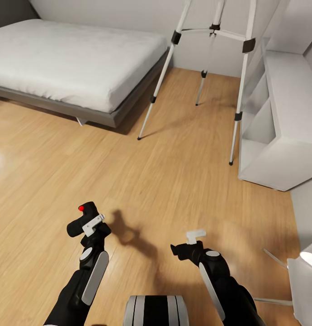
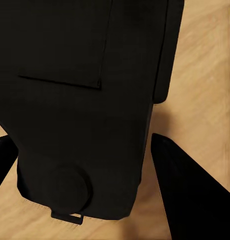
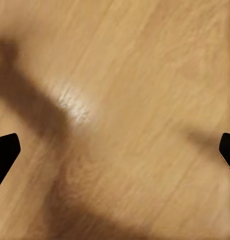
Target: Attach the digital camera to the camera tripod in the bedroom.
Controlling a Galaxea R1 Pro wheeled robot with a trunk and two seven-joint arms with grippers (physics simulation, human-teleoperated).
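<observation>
The digital camera [image 1: 87, 209], small, black and boxy with a red dot on top, sits in my left gripper [image 1: 83, 220], which is shut on it low at the left of the head view. In the left wrist view the camera's dark body [image 2: 80, 100] spans the space between the black fingers [image 2: 187, 195]. The camera tripod [image 1: 161, 77] stands on the wood floor at the far side, beside the bed; its silver-white legs and centre braces show, and its head is cut off by the top edge. My right gripper [image 1: 176, 249] hangs open over bare floor, fingertips [image 3: 6, 150] wide apart.
A grey bed with a white mattress [image 1: 70, 59] stands at the far left. A white shelf unit [image 1: 282, 136] lines the right wall, close to the tripod's right leg. A white object [image 1: 305, 271] stands at the near right. Open wood floor [image 1: 151, 172] lies between me and the tripod.
</observation>
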